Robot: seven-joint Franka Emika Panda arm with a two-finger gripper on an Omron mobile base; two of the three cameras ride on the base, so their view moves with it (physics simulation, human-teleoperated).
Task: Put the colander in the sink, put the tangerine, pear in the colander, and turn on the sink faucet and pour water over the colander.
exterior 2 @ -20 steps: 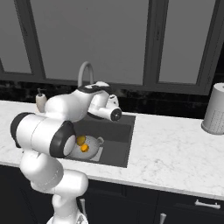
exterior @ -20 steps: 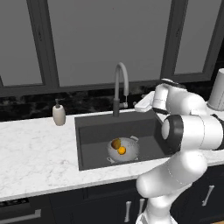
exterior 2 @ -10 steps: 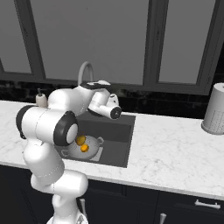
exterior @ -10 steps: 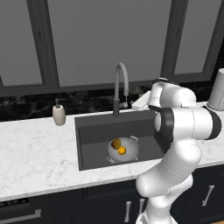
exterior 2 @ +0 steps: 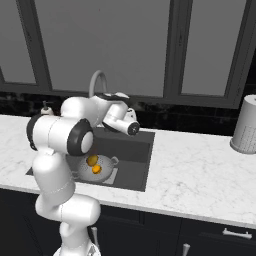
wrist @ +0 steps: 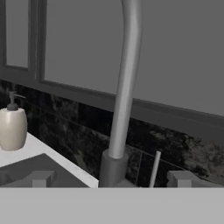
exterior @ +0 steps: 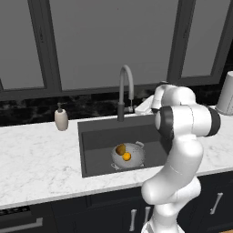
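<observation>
Change: arm folded further back and upright over the last second, hand drawn in toward the tap base; fruit and colander unmoved.
End effector (wrist: 109, 178): fingers spread wide, nothing between them, close before the lower stem of the sink faucet (exterior: 124, 93).
Colander (exterior: 129, 154): upright on the floor of the sink (exterior: 93, 136), toward its front.
Tangerine (exterior: 127, 156): inside the colander, bright orange, touching the pear.
Pear (exterior: 120, 149): inside the colander, just behind and left of the tangerine.
Water: none running, spout dry.
Side lever (wrist: 154, 169): thin pale rod, just right of the stem in the hand view.
Soap bottle (exterior: 61, 119): on the counter (exterior: 36, 159), left of the sink, well apart.
Step in hand, judged: turning the tap on.
Method advised: approach the lever rather than the stem, push near its tip, slowly; swing spout over the colander if off line.
</observation>
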